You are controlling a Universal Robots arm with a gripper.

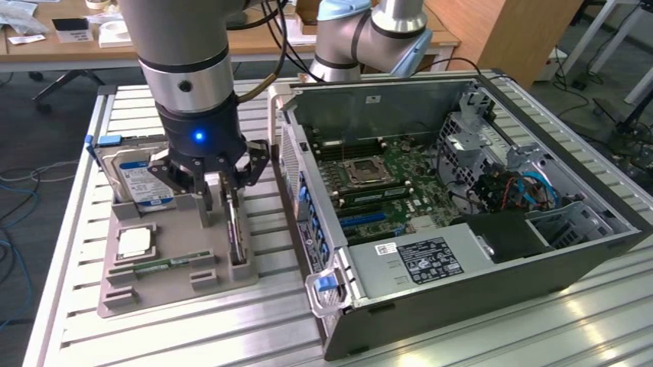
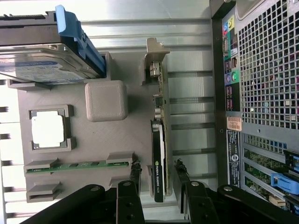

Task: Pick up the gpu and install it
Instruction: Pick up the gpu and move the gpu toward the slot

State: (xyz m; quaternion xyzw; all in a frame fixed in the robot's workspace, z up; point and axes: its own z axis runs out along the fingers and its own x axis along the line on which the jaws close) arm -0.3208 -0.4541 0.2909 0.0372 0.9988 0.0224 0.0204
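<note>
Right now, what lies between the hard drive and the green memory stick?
The square processor chip, in its own pocket; the wrist view shows it between hard drive and memory stick.

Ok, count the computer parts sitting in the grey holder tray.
4: the hard drive standing at one end, the processor chip lying flat, the memory stick in its slot, and the gpu on edge, straddled by the open pincer.

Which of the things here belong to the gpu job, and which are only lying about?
Job: gpu, on edge in the grey holder; open gripper straddling it; open computer case.
Lying about: hard drive, processor chip, memory stick.
</note>
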